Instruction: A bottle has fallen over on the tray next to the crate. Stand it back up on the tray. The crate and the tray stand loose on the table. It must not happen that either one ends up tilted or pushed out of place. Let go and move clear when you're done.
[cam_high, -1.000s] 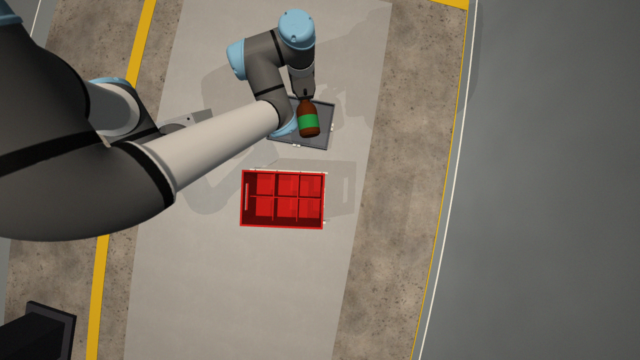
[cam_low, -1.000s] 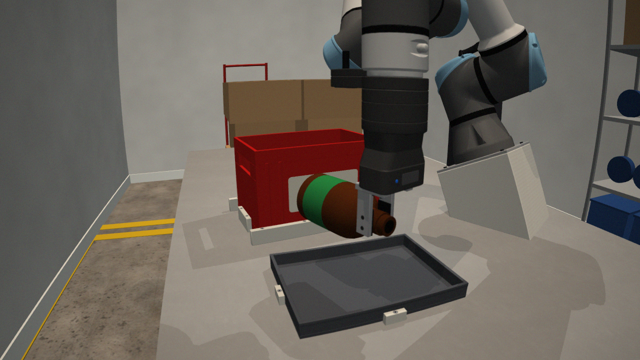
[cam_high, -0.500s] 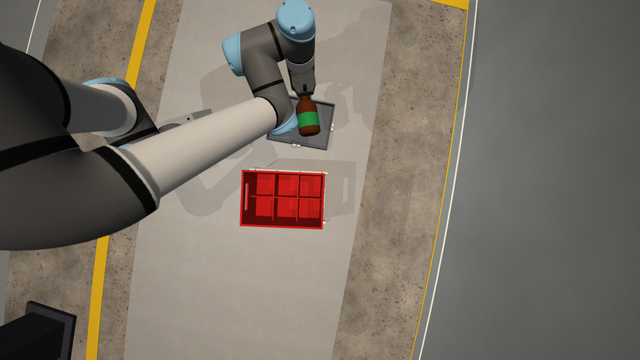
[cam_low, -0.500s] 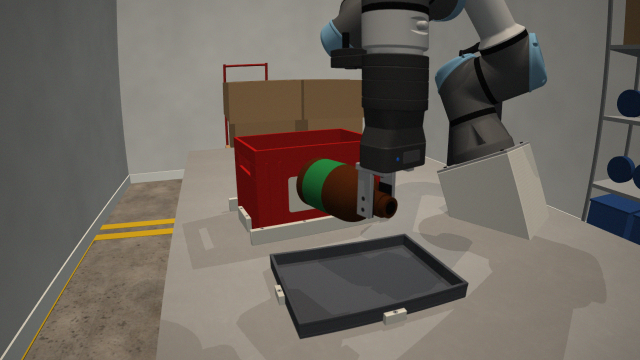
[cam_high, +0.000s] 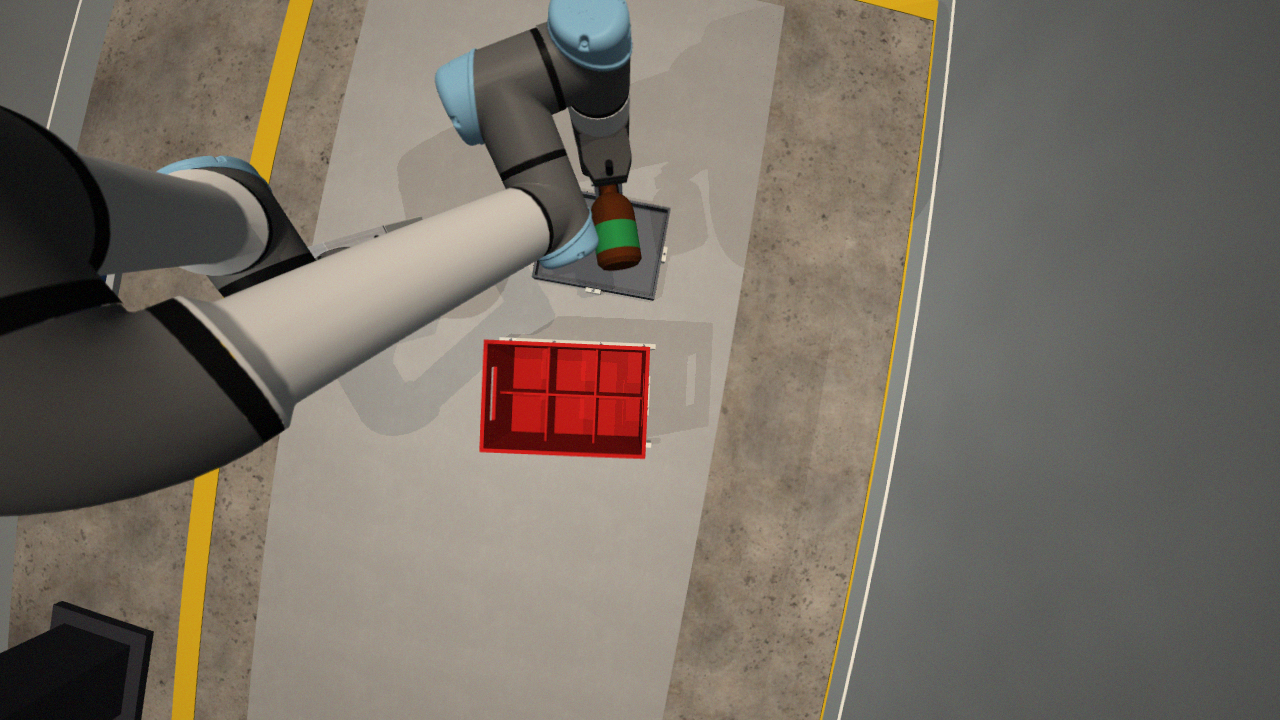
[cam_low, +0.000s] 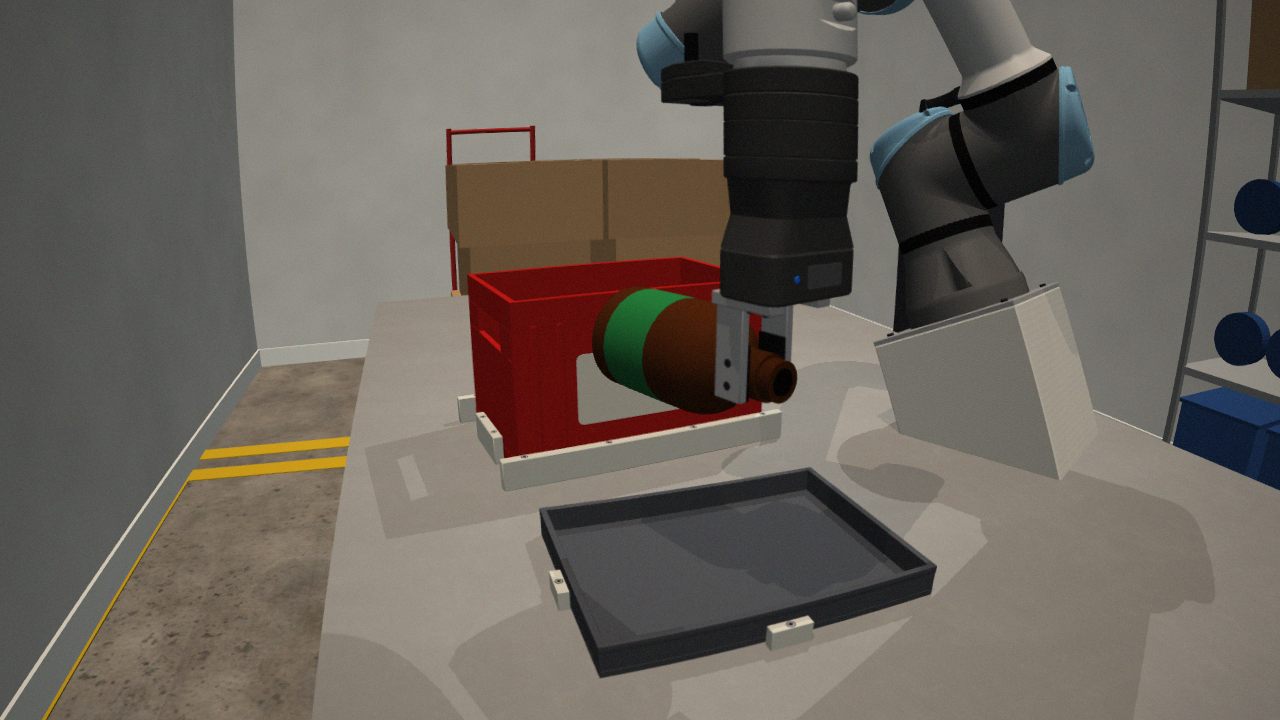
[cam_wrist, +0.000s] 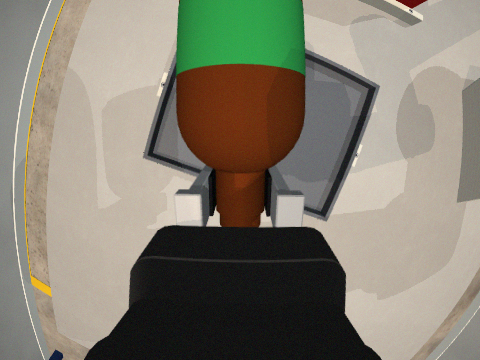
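A brown bottle (cam_low: 680, 349) with a green label hangs lying on its side, high above the dark grey tray (cam_low: 729, 564). My gripper (cam_low: 750, 362) is shut on the bottle's neck, pointing straight down. In the wrist view the bottle (cam_wrist: 240, 74) stretches away from the fingers, with the tray (cam_wrist: 327, 140) far below. From above, the bottle (cam_high: 615, 231) lies over the tray (cam_high: 617, 271). The tray holds nothing.
A red crate (cam_high: 565, 398) with several compartments stands beside the tray, also in the side view (cam_low: 572, 358), held by white corner blocks. The arm's white base block (cam_low: 984, 385) stands to the right. Cardboard boxes (cam_low: 581, 210) stand behind the table.
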